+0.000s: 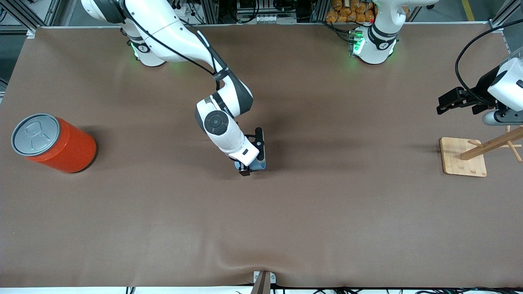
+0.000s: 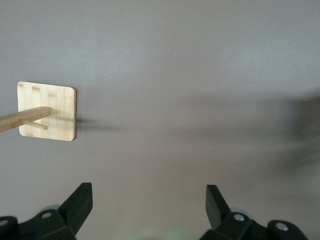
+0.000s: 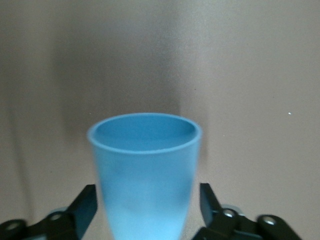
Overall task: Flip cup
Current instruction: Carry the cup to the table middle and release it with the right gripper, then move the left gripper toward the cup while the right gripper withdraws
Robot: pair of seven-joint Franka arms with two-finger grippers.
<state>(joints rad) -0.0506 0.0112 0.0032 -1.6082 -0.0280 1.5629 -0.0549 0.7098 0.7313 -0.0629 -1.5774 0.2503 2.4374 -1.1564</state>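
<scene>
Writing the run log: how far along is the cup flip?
Reach is done: the right hand is down mid-table, fingers either side of the blue cup. No grasp right now: the fingers are open. Whether the flip is left can't be judged here. The left hand waits open above the wooden stand.

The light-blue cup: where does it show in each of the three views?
Front view: light-blue cup mid-table, mostly hidden under the right claw.
Right wrist view: cup fills the centre, between the claw's fingers.
Left wrist view: not in it.
Shared landmark: brown table cover.
</scene>
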